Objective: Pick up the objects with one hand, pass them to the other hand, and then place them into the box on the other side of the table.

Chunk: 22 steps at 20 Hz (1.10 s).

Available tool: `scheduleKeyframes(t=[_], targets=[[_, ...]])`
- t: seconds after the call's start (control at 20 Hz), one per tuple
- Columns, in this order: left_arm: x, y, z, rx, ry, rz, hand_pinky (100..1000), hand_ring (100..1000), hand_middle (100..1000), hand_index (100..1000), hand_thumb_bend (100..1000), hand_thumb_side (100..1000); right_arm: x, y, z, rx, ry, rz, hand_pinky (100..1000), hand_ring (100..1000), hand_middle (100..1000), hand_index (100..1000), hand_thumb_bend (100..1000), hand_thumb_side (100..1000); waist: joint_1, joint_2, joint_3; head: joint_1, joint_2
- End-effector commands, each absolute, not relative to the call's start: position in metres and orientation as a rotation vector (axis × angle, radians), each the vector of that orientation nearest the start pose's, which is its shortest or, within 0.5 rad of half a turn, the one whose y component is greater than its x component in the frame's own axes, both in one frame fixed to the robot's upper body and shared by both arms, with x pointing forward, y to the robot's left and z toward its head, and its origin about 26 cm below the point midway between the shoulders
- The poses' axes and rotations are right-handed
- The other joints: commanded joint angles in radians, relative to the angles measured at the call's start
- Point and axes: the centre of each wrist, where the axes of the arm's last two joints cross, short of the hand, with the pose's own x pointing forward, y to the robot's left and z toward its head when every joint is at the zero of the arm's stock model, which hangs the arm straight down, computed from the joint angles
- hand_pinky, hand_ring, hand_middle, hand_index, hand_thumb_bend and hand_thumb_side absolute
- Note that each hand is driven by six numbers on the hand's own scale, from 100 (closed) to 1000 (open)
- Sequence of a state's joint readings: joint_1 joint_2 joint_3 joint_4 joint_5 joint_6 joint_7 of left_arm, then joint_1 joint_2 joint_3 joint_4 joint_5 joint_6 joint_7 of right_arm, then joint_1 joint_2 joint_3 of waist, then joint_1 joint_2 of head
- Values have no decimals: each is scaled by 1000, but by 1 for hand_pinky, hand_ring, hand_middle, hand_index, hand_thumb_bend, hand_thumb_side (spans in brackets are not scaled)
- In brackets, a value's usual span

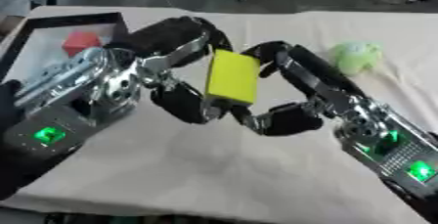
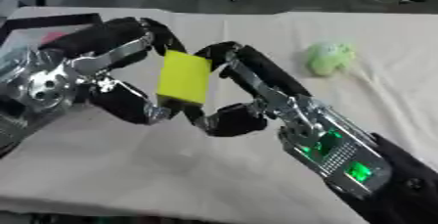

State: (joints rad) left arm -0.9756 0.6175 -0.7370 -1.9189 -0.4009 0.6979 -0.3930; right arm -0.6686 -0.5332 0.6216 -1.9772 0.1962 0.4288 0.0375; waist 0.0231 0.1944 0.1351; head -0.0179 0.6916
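A yellow rectangular block (image 1: 232, 77) is held upright above the middle of the table, between both hands. My left hand (image 1: 167, 44) comes in from the left with fingers curled over the block's top and its thumb (image 1: 184, 103) at the bottom. My right hand (image 1: 295, 71) reaches in from the right, fingers curled against the block's right edge and thumb (image 1: 282, 119) under its lower corner. A black-rimmed box (image 1: 51, 22) stands at the far left with a red object (image 1: 81, 42) inside.
A pale green soft toy (image 1: 356, 56) lies on the beige tabletop (image 1: 214, 169) at the far right. The table's near edge runs along the bottom. Dark floor and furniture legs show beyond the far edge.
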Motion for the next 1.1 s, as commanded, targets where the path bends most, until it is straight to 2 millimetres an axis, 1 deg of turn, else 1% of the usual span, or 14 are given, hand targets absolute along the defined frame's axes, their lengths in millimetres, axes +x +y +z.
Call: scheduleKeyframes(t=[0.05,0.1,0.3,0.35,0.4,0.5,0.7,0.75,0.9,1.1], targets=[[299,109,284,655,-1666,-1487,815,694,595,532,100,181,284,-128,231,-251,-1981,1210,720,769,651,604,262,100,11,-1,0,3,-6],[299,109,284,651,-1675,-1478,812,685,586,519,100,183,284,-128,231,-252,-1981,1209,719,769,652,605,272,100,11,-1,1,3,-6],[298,110,284,653,-1701,-1456,801,658,547,439,100,189,284,-129,230,-267,-1969,1206,720,774,680,639,465,100,11,-2,1,4,-5],[298,110,284,657,-1705,-1456,799,652,537,430,100,190,284,-129,230,-275,-1965,1205,723,780,695,657,510,137,11,-2,1,4,-5],[298,110,285,661,-1707,-1458,799,650,532,424,100,190,284,-129,230,-284,-1959,1205,726,787,707,669,535,168,11,-2,1,4,-5],[296,111,286,669,-1714,-1465,797,645,524,414,100,191,284,-129,230,-295,-1939,1210,741,812,749,719,606,256,11,-3,1,5,-5],[294,112,288,679,-1717,-1476,797,645,524,414,100,191,284,-130,230,-303,-1913,1222,741,812,749,719,606,256,11,-3,0,6,-4],[294,112,288,682,-1715,-1478,799,647,522,407,101,191,285,-131,229,-306,-1906,1225,770,879,829,835,670,356,12,-3,0,6,-4],[293,117,288,701,-1701,-1497,799,650,523,405,121,191,285,-133,229,-331,-1861,1229,776,897,853,860,685,370,13,-5,-2,8,-4],[294,126,290,734,-1681,-1503,801,654,526,407,140,191,286,-135,229,-375,-1830,1213,779,909,869,871,685,368,15,-6,-4,14,-7]])
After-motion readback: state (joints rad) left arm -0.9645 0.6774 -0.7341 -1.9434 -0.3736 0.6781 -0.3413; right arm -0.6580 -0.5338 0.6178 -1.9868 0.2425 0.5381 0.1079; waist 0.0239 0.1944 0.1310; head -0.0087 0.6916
